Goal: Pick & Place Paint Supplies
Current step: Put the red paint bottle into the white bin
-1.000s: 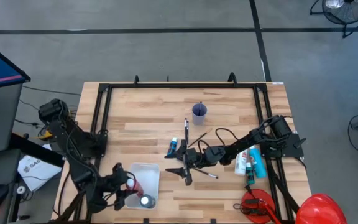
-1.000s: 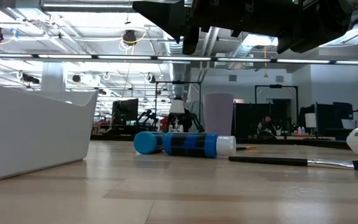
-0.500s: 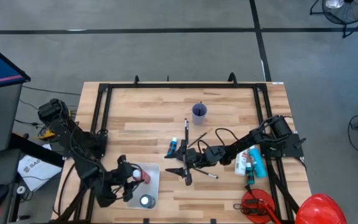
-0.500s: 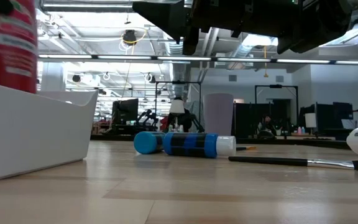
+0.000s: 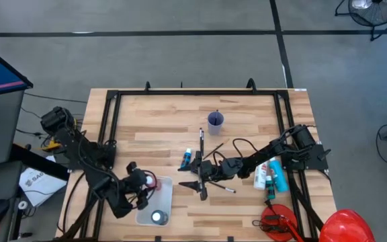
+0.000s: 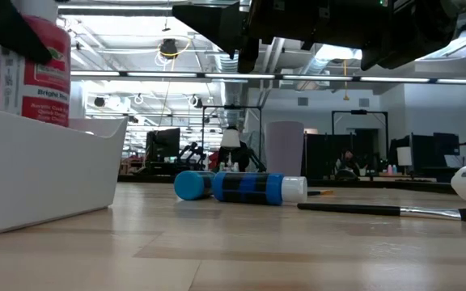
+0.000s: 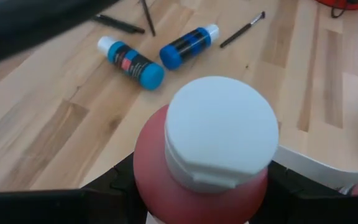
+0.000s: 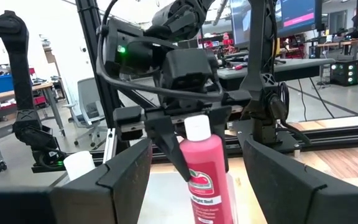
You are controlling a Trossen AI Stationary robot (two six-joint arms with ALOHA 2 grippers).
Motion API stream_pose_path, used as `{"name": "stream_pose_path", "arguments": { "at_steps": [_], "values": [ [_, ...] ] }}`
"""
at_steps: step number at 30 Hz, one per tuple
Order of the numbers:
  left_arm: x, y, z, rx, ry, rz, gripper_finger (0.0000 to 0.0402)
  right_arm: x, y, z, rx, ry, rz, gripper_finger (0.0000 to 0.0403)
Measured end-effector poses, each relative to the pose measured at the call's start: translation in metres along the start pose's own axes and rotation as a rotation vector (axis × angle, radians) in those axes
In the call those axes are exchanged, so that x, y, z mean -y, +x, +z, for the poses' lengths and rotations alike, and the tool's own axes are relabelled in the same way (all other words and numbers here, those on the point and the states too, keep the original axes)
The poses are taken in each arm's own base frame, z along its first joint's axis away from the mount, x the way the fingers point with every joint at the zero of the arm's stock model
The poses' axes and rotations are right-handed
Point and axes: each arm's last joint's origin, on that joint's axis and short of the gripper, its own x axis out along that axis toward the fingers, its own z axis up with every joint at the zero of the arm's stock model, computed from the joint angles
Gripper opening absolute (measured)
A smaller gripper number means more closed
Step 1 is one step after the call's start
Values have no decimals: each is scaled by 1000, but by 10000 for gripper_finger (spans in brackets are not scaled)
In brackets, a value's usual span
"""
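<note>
My left gripper (image 5: 145, 186) is shut on a red paint bottle (image 8: 205, 177) with a white cap, over the far left part of a white bin (image 5: 164, 196). The bottle (image 6: 43, 73) shows above the bin's wall (image 6: 47, 174), which hides its lower end. A white-capped bottle (image 5: 156, 216) stands in the bin. Two blue bottles (image 6: 253, 187) (image 6: 191, 184) and a dark brush (image 6: 387, 210) lie on the table's middle. My right gripper (image 5: 201, 181) hovers open above them, level, facing the bin, with nothing between its fingers. My left gripper pinches the red bottle's upper body (image 8: 201, 148), just below the cap, between its two fingers (image 8: 168, 142). The fingers slant down from the table's left side and lie across the bottle. It stands upright, cap up; whether its bottom touches the bin I cannot tell.
A lilac cup (image 5: 215, 120) stands toward the far edge. White, teal and light blue bottles (image 5: 269, 175) lie at the right, beside the right arm. A red helmet-like thing (image 5: 345, 225) sits off the near right corner. A black frame (image 5: 193, 94) borders the table.
My left gripper has swung with the red bottle from over the bin's near left toward the table's far edge and a little right, turning as it went. The bottle has come into the low view and stands upright above the bin's wall.
</note>
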Motion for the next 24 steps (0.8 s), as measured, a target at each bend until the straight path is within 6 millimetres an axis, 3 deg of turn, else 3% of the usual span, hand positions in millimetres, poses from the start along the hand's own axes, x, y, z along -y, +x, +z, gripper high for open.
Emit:
{"name": "stream_pose_path", "arguments": {
  "at_steps": [9,24],
  "values": [
    [-20,9,-27,12,-67,56,182,0,0,0,-1,0,0,246],
    [-26,0,-20,-21,-51,11,200,3,1,0,-2,-1,-7,246]
  ]
}}
